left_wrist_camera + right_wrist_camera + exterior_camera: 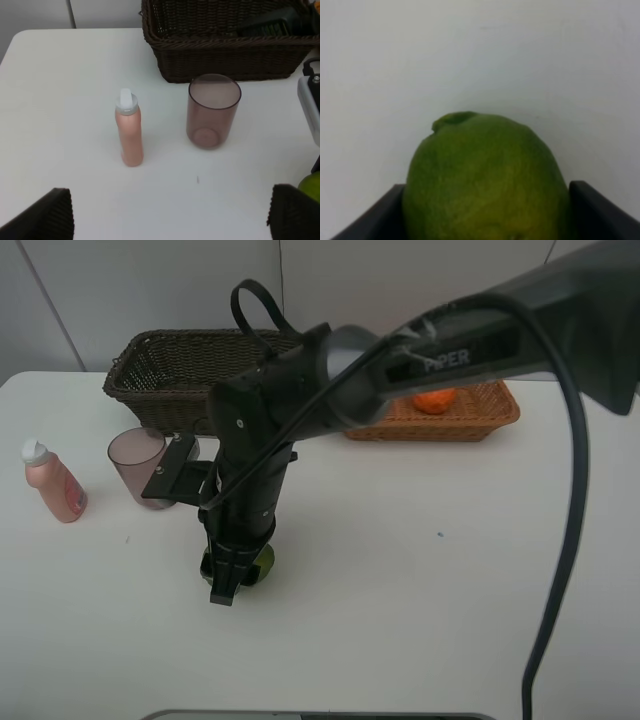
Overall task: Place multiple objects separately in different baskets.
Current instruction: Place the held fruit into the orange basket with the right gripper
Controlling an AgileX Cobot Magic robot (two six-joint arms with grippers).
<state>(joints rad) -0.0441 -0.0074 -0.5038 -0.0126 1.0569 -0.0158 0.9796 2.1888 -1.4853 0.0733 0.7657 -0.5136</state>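
Two baskets: dark basket (160,370), tan basket (480,418). One orange (435,400), one pink bottle (55,485), one cup (137,462). One dimpled green fruit (487,180), seemingly clamped by the right gripper (230,580); the left gripper (177,212) gapes empty.

Bottle (55,482) left of cup (137,462), deep basket (140,390) behind the cup, a fruit (434,400) seemingly in the shallow basket (470,426)

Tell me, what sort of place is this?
Most likely a robotics lab bench. A black robot arm hangs over a white table, its gripper closed around a green fruit, with a pink bottle, a cup, a brown basket and a tan basket laid out like test props.
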